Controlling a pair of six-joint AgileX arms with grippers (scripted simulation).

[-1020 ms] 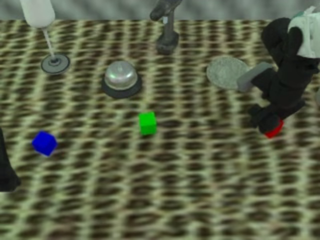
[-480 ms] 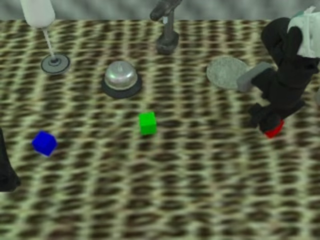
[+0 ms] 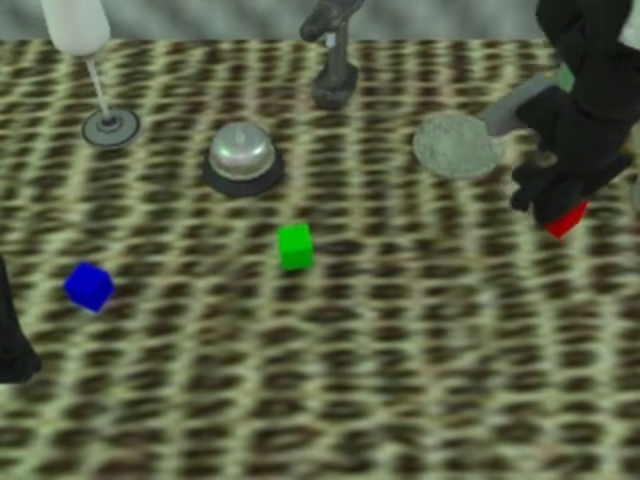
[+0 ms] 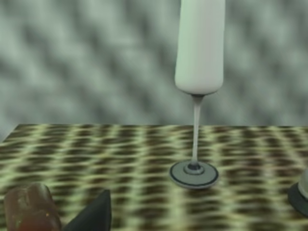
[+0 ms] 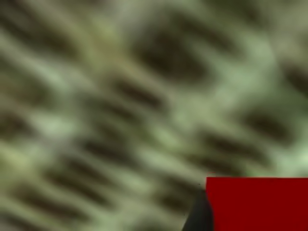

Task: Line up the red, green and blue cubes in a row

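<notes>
The red cube [image 3: 567,219] sits between the fingers of my right gripper [image 3: 552,208], which is shut on it at the far right of the table. It appears held off the cloth. In the right wrist view the red cube [image 5: 257,204] fills one corner beside a dark finger [image 5: 198,217]. The green cube [image 3: 295,246] rests near the table's middle. At the left lies the blue cube [image 3: 89,286]. My left gripper [image 3: 12,358] stays parked at the left edge, open, with one fingertip [image 4: 94,214] showing in the left wrist view.
A silver dome bell [image 3: 242,155] stands behind the green cube. A tall white wine glass [image 3: 108,126] is at the back left, a dark upright stand [image 3: 334,82] at the back middle, and a grey round disc [image 3: 453,145] beside my right arm.
My right gripper has moved toward the back right with the red cube in it. The green and blue cubes and the left arm have not moved.
</notes>
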